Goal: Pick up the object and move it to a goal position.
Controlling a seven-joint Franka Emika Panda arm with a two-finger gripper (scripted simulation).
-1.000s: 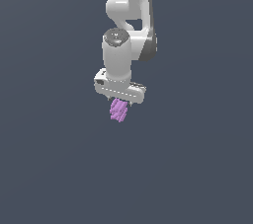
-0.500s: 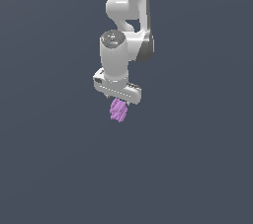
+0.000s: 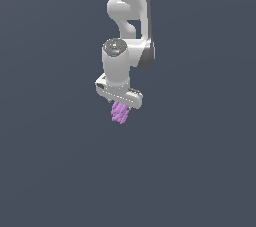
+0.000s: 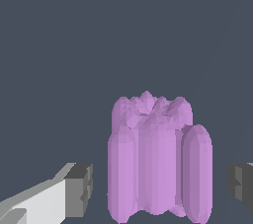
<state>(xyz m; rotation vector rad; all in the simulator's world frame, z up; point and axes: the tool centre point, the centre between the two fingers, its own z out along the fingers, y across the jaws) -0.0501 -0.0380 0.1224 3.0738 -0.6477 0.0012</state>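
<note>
Here the white-grey robot arm [image 3: 127, 26] hangs down from the top of the exterior view against a plain dark grey-blue background, with the plain ground beneath it carrying the object. The gripper [image 3: 120, 107] points downward, and the object [image 3: 119, 112], a small light-purple cluster of short stubby rods, sticks out just below the gripper's white body, resting on the ground.

In the wrist view the object [image 4: 157, 164] fills the space ahead of the camera: several rounded rods stand side by side, with a lumpy crown behind them. A white finger with a dark grey pad [image 4: 79, 188] shows on one side and a second dark pad [image 4: 241, 181] on the other. Both pads appear slightly apart from the cluster's outer rods, so contact cannot be confirmed from this angle; the jaws stand a little wider than the object between them.
</note>
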